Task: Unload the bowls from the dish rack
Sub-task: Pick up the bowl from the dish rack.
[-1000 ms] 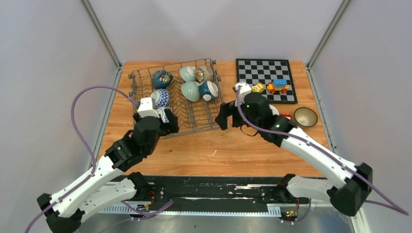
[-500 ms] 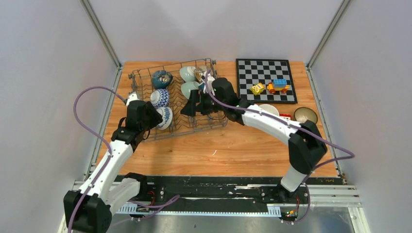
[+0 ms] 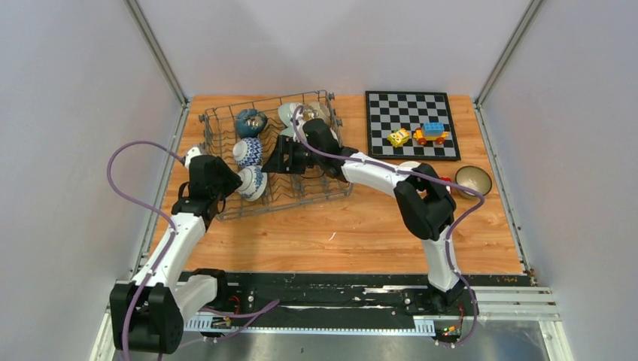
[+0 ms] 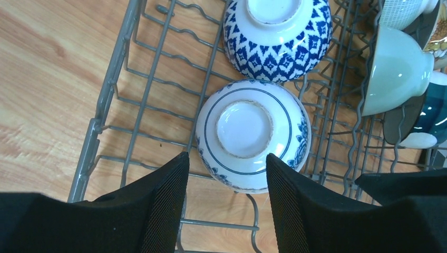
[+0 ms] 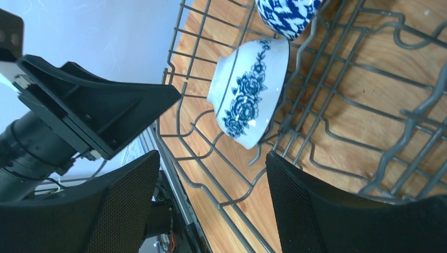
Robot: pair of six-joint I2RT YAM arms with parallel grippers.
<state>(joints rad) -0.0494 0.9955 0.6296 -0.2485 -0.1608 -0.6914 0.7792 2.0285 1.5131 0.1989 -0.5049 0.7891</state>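
Left hand [image 4: 225, 176] spread, floral bowl [image 4: 253, 136] seemingly untouched

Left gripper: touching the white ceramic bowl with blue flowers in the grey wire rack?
Apart. Right wrist view: the left gripper sits short of the white ceramic bowl with blue flowers; the grey wire dish rack and wooden table show between them.
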